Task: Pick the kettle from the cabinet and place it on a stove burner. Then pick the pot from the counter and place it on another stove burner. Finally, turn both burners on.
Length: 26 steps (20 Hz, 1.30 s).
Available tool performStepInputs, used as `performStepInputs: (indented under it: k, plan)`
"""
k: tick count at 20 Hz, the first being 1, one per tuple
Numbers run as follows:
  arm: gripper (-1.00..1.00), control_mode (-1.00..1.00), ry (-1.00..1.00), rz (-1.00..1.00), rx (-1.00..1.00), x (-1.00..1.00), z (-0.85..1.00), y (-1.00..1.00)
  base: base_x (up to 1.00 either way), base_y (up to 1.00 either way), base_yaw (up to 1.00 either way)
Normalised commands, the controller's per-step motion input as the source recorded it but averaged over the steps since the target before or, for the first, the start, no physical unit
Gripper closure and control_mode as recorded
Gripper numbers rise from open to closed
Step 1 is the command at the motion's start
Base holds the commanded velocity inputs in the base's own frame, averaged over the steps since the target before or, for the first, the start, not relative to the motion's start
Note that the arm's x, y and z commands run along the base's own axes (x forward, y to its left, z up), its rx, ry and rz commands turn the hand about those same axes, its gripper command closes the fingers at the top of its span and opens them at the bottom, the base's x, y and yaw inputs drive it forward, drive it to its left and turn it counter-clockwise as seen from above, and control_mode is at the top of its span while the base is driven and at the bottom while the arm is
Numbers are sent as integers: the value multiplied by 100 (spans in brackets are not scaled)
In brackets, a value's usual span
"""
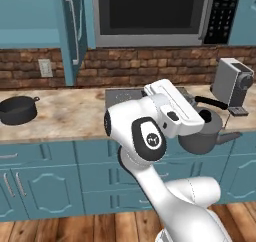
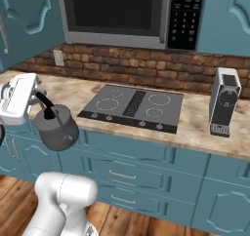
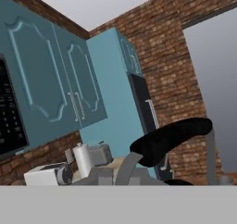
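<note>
Kettle (image 2: 57,127), dark grey with black arched handle, hangs from the gripper (image 2: 43,99), jaws clamped on its handle, left of the stove burners (image 2: 108,104).

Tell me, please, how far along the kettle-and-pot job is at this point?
Done: the kettle is out of the cabinet, whose door stands open. In hand: the gripper is shut on its black handle, short of the cooktop. Left: setting it on a burner, moving the pot from the counter, turning both burners on.
</note>
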Motion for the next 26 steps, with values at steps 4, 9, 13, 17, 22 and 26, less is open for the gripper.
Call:
performStepInputs:
  k: [4, 9, 13, 17, 22, 26]
  plan:
    - [100, 100, 0, 0, 0, 0, 0, 0, 47, -24, 15]
    - [100, 100, 0, 0, 0, 0, 0, 0, 44, -27, 13]
    - [100, 100, 0, 0, 0, 0, 0, 0, 39, -30, 13]
    - [100, 100, 0, 0, 0, 0, 0, 0, 38, -33, 13]
    - [100, 100, 0, 0, 0, 0, 0, 0, 35, -36, 14]
    - [100, 100, 0, 0, 0, 0, 0, 0, 34, -37, 13]
